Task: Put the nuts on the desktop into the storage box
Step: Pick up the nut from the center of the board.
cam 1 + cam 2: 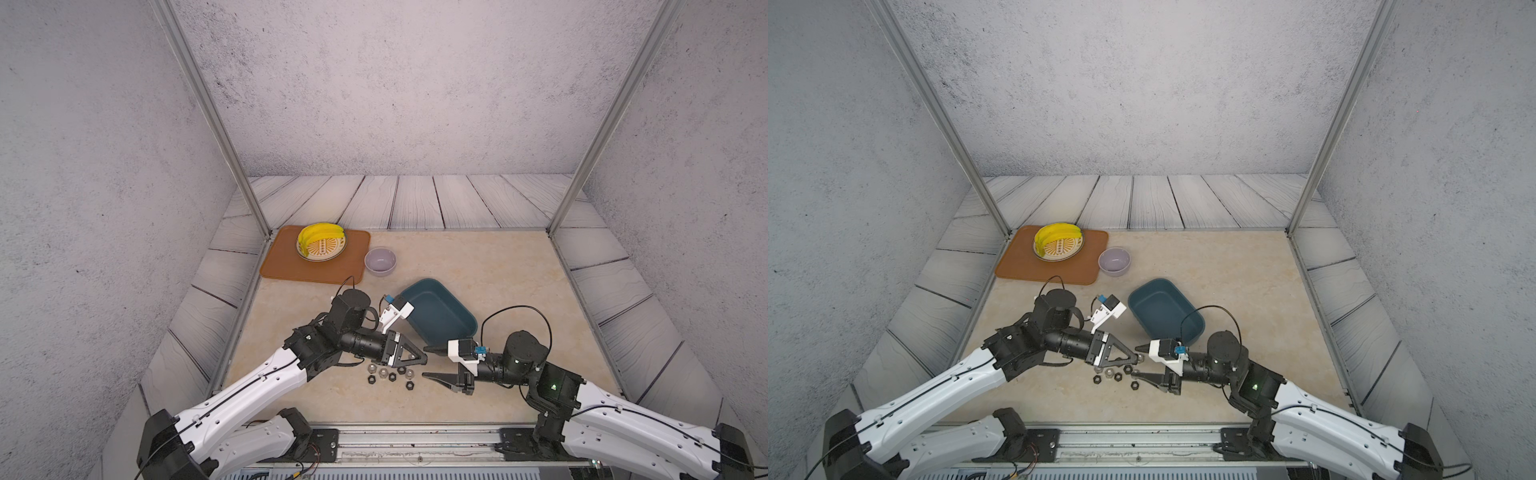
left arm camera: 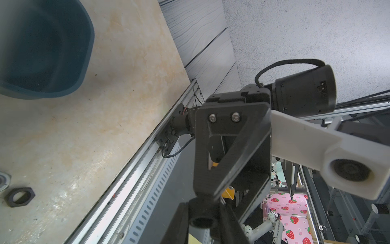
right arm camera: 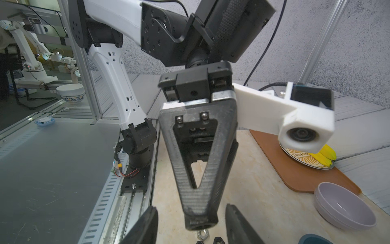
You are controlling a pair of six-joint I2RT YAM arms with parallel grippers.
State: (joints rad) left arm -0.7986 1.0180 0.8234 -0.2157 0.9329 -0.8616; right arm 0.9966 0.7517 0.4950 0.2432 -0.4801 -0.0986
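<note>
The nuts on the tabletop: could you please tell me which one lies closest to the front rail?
The black nut at the group's right end. It sits slightly apart from the other nuts, farther toward the rail than any of them.

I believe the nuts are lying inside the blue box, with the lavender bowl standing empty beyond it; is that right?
Not quite: the nuts lie on the bare desktop in front of the blue box, as both top views show. The lavender bowl does stand empty beyond it.

Metal nuts [image 1: 383,372], matt plastic storage box [image 1: 434,309]
</note>
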